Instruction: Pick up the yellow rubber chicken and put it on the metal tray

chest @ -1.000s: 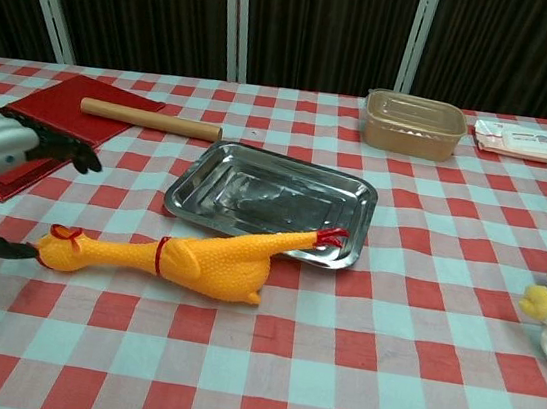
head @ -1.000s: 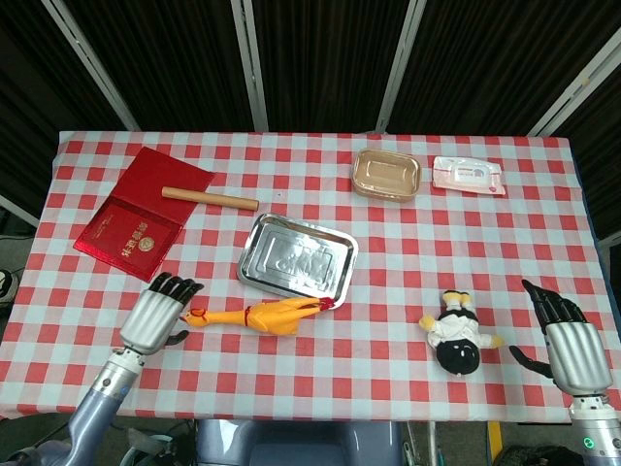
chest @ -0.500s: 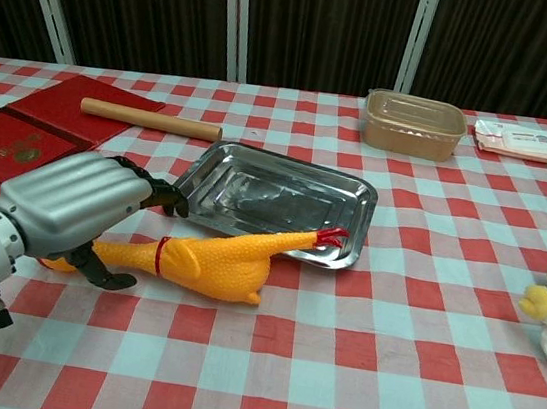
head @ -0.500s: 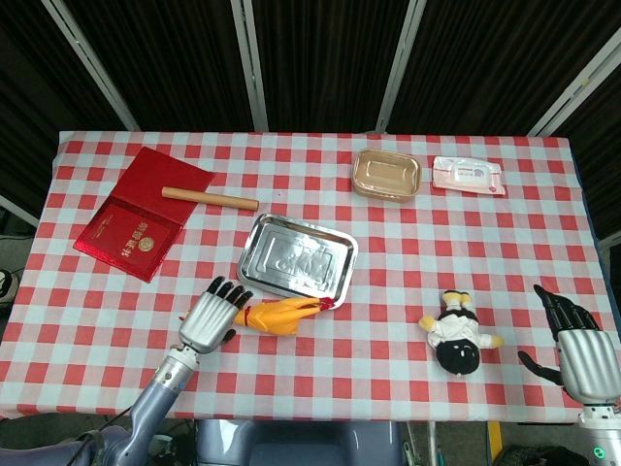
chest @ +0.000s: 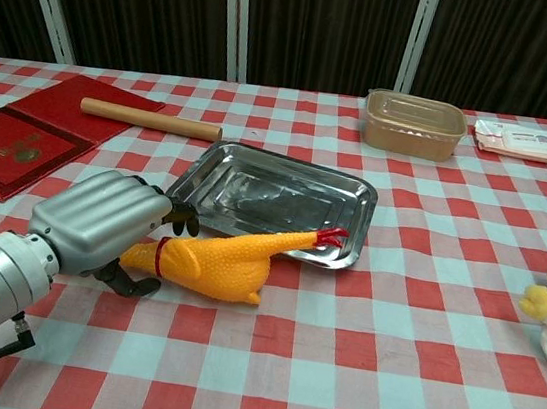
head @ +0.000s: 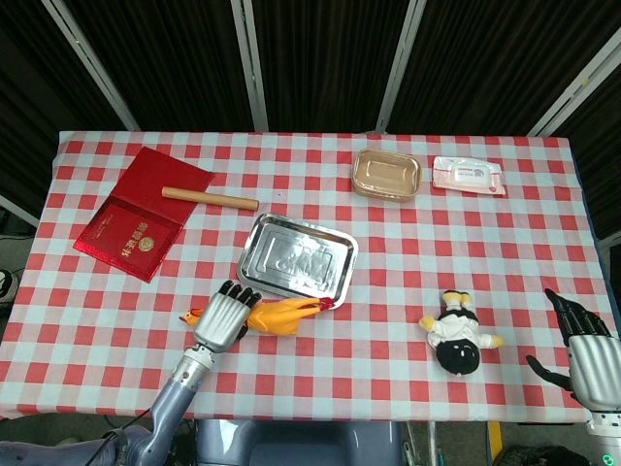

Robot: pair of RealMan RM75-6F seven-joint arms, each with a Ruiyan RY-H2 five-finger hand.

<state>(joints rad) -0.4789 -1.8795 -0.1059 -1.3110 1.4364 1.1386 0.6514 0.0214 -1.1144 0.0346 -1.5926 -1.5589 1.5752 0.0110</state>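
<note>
Left robot hand cupped over yellow rubber chicken's neck, grip unclear | chicken lying on checked tabletop, feet against rectangular metal tray | right robot hand spread, holding nothing, beside tabletop's edge

checkered tablecloth, dark curtain behind

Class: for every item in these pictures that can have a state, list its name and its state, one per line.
Chicken: lying on the cloth, not on the tray.
Tray: holds nothing.
Left hand: over the chicken's neck, grip unclear.
Right hand: open.
Booklet: lying open.
Box: lid on.
Doll: lying down.
</note>
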